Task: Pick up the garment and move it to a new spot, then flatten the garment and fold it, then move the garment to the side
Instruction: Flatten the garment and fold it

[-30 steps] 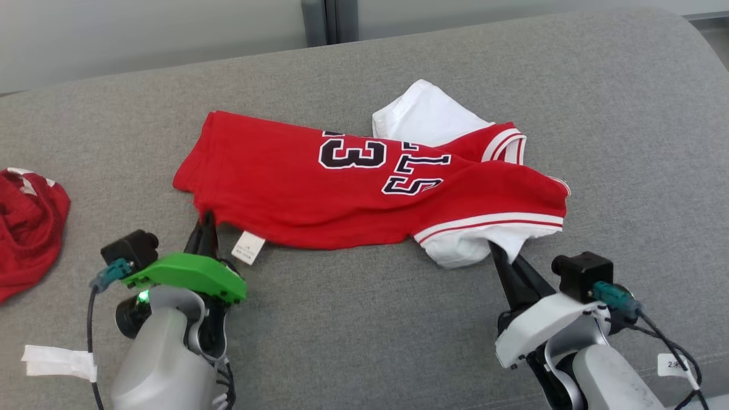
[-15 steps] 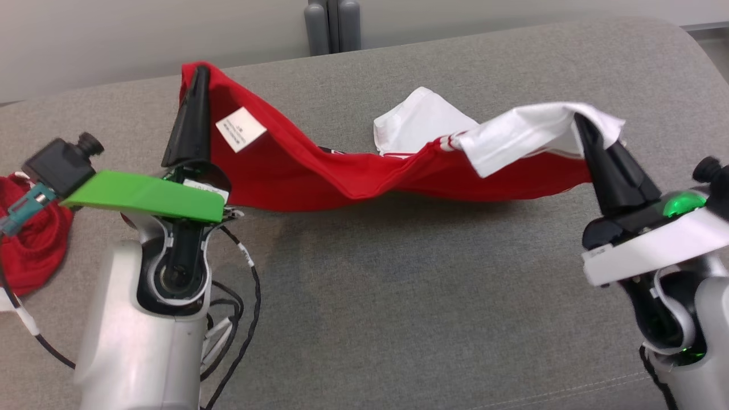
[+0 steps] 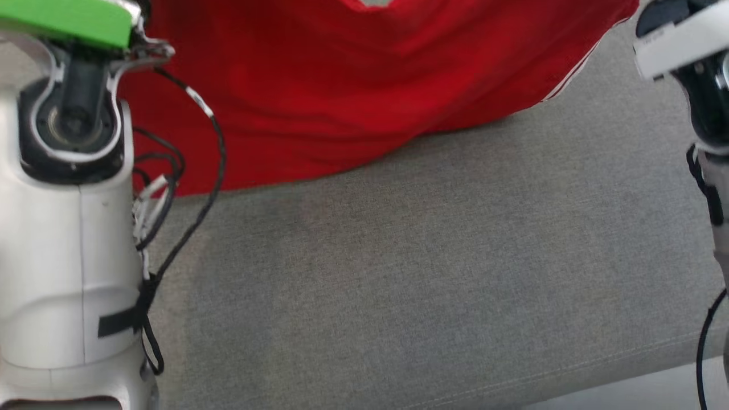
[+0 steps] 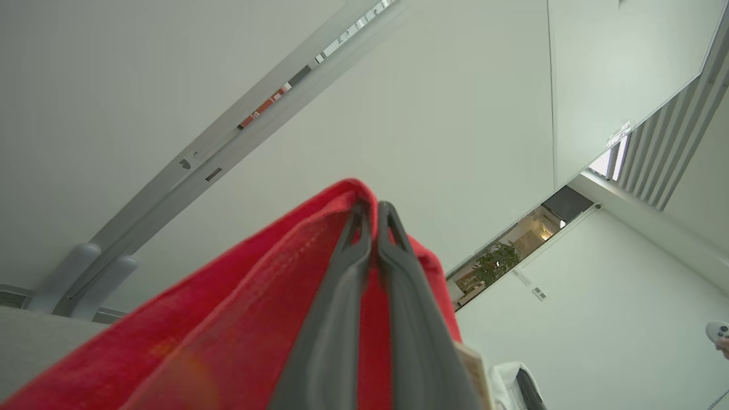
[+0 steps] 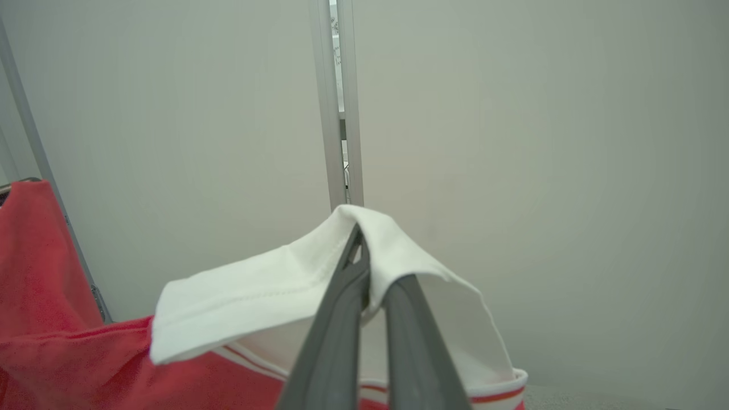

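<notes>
A red edge of the garment [image 3: 353, 85] is clamped by the left gripper [image 4: 373, 216], with the fingers pressed together and cloth pinched at the tips. The white sleeve [image 5: 273, 302] is clenched in the right gripper [image 5: 360, 242], with fabric folded over its fingertips. The garment is held up between both arms and is seen as a wide red sheet across the top of the head view, above the grey cushion [image 3: 433, 273]. Whether the lower hem touches the cushion cannot be told. Striped trim [image 5: 507, 384] is seen below the sleeve. Cables [image 3: 200, 102] are draped along the left forearm [image 3: 62, 239].
</notes>
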Tool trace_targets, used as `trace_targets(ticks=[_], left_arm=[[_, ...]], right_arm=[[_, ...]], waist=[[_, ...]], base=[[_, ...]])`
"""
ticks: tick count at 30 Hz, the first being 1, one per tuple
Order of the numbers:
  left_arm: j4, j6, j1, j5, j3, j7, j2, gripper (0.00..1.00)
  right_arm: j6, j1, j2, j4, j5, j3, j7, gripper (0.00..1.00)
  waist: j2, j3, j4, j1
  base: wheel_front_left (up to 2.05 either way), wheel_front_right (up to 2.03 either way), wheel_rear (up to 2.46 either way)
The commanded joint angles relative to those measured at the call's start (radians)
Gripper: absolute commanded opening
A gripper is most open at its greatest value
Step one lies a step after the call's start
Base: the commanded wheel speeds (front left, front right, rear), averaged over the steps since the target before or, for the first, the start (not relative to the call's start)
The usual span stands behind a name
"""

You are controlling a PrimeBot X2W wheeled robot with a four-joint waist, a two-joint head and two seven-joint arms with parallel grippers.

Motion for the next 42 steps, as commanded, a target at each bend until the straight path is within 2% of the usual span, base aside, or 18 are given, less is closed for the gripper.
trace_targets(ticks=[1,3,6,10,12,15,18,21,23,27,32,36,40,42], left_arm=[[0.032,0.0,-0.053,0.027,0.004,-0.009,0.024,0.0],[0.099,-0.017,-0.133,0.051,0.003,-0.029,0.037,0.0],[0.21,-0.074,-0.248,0.109,-0.002,-0.097,0.064,0.0],[0.326,-0.136,-0.387,0.186,-0.014,-0.205,0.085,0.0],[0.353,-0.161,-0.446,0.203,-0.017,-0.261,0.072,0.0],[0.363,-0.188,-0.518,0.207,-0.015,-0.332,0.065,0.0],[0.343,-0.206,-0.566,0.172,-0.014,-0.384,0.055,0.0],[0.311,-0.213,-0.552,0.136,-0.039,-0.406,0.072,0.0],[0.304,-0.211,-0.497,0.119,-0.067,-0.417,0.099,0.0],[0.345,-0.212,-0.376,0.128,-0.142,-0.446,0.144,0.0],[0.444,-0.212,-0.205,0.11,-0.192,-0.469,0.146,0.0],[0.49,-0.212,-0.091,0.079,-0.209,-0.473,0.133,0.0],[0.487,-0.212,0.03,0.058,-0.204,-0.473,0.133,0.0],[0.476,-0.212,0.093,0.042,-0.201,-0.473,0.134,0.0]], right_arm=[[-0.001,-0.071,0.019,0.061,0.004,0.017,-0.01,0.0],[-0.001,-0.185,0.051,0.183,-0.001,0.027,-0.04,0.0],[-0.001,-0.351,0.09,0.349,-0.027,0.043,-0.108,0.0],[0.0,-0.535,0.127,0.474,-0.034,0.039,-0.297,0.0],[-0.001,-0.604,0.127,0.514,-0.048,0.037,-0.372,0.0],[-0.001,-0.692,0.121,0.523,-0.061,0.018,-0.417,0.0],[-0.001,-0.744,0.111,0.458,-0.093,-0.038,-0.425,0.0],[-0.001,-0.716,0.118,0.391,-0.122,-0.072,-0.423,0.0],[-0.001,-0.663,0.119,0.383,-0.133,-0.046,-0.424,0.0],[-0.001,-0.551,0.101,0.407,-0.093,0.053,-0.424,0.0],[-0.001,-0.381,0.073,0.454,-0.004,0.213,-0.424,0.0],[-0.001,-0.272,0.019,0.475,0.088,0.326,-0.415,0.0],[-0.001,-0.165,-0.052,0.445,0.189,0.415,-0.341,0.0],[-0.001,-0.107,-0.094,0.417,0.241,0.428,-0.297,0.0]], waist=[[0.0,0.126,-0.048,0.0],[0.0,0.168,-0.062,0.0],[0.0,0.215,-0.067,0.0],[0.0,0.237,-0.072,0.0],[0.0,0.238,-0.07,0.0],[0.0,0.238,-0.065,0.0],[0.0,0.249,-0.062,0.0],[0.0,0.264,-0.061,0.0],[0.0,0.271,-0.064,0.0],[0.0,0.279,-0.071,0.0],[0.0,0.279,-0.077,0.0],[0.0,0.257,-0.069,0.0],[0.0,0.21,-0.056,0.0],[0.0,0.181,-0.047,0.0]], base=[[0.0,0.0,0.0],[0.0,0.0,0.0],[0.0,0.0,0.0],[0.0,0.0,0.0],[0.0,0.0,0.0],[0.0,0.0,0.0],[0.0,0.0,0.0],[0.0,0.0,0.0],[0.0,0.0,0.0],[0.0,0.0,0.0],[0.0,0.0,0.0],[0.0,0.0,0.0],[0.0,0.0,0.0],[0.0,0.0,0.0]])
